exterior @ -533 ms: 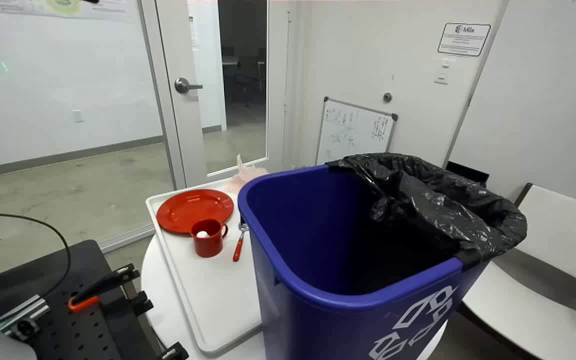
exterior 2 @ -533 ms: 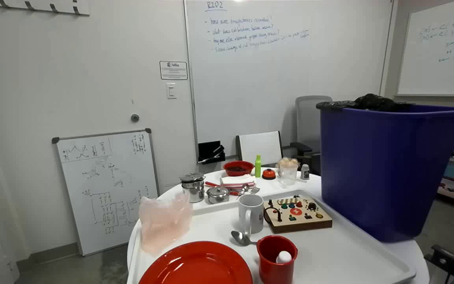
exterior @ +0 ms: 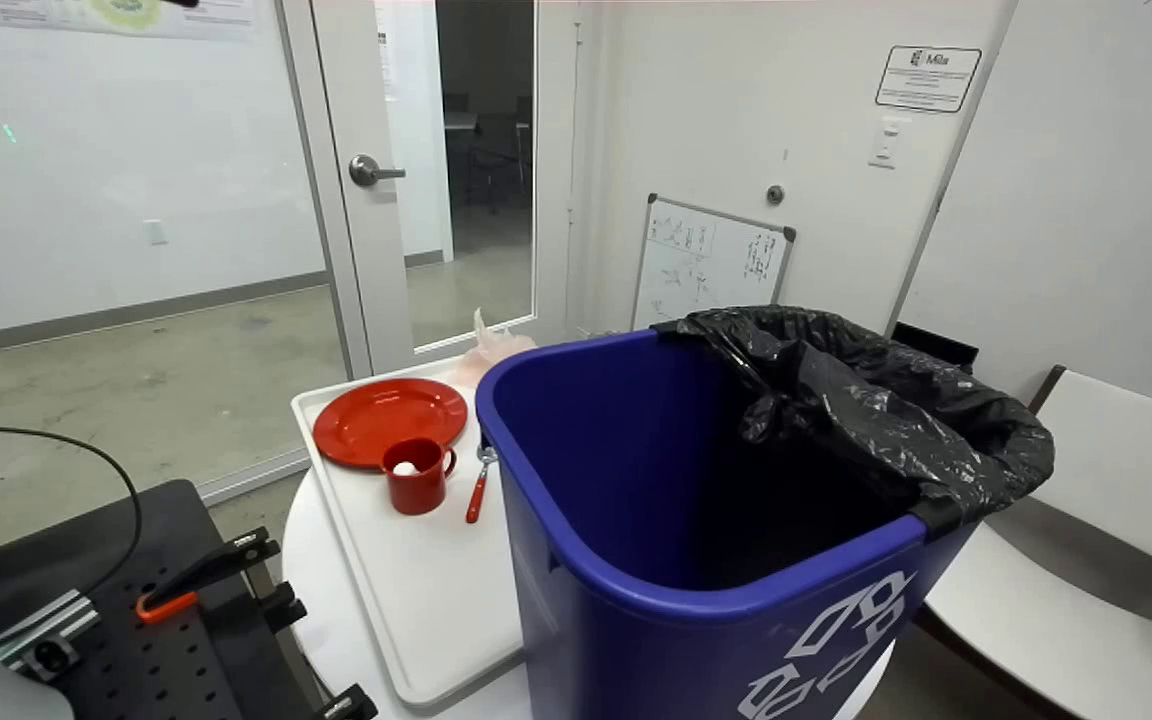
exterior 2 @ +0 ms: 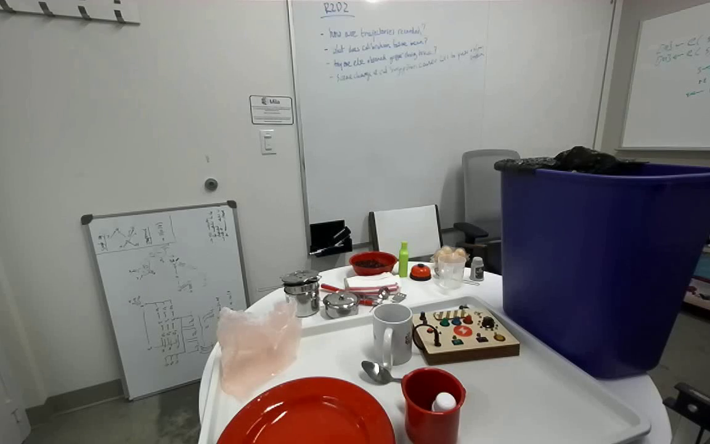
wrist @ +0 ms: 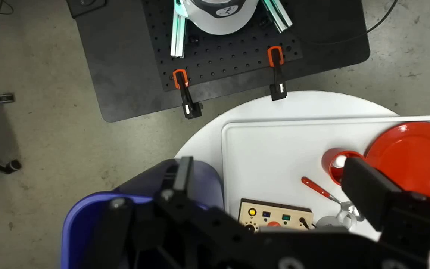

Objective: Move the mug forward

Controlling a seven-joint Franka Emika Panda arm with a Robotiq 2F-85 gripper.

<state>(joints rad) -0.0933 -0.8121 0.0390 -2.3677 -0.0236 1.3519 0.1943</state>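
Observation:
The red mug (exterior: 418,490) stands upright on the white tray (exterior: 436,600), with a white object (exterior 2: 444,402) inside. It shows in both exterior views (exterior 2: 418,416), where it stands beside the red plate (exterior 2: 306,422) and the spoon (exterior 2: 378,372). In the wrist view the mug (wrist: 327,162) is partly covered by the right-hand finger. My gripper (wrist: 268,168) is open, its fingers wide apart with nothing held between them. It hangs above the tray and the blue bin, and does not show in the exterior views.
A tall blue bin (exterior 2: 607,259) with a black liner stands at the tray's side. A white mug (exterior 2: 392,336), a wooden switch board (exterior 2: 469,342) and a pinkish bag (exterior 2: 256,351) are on the tray. Several pots and small items, including a steel pot (exterior 2: 341,304), stand farther back.

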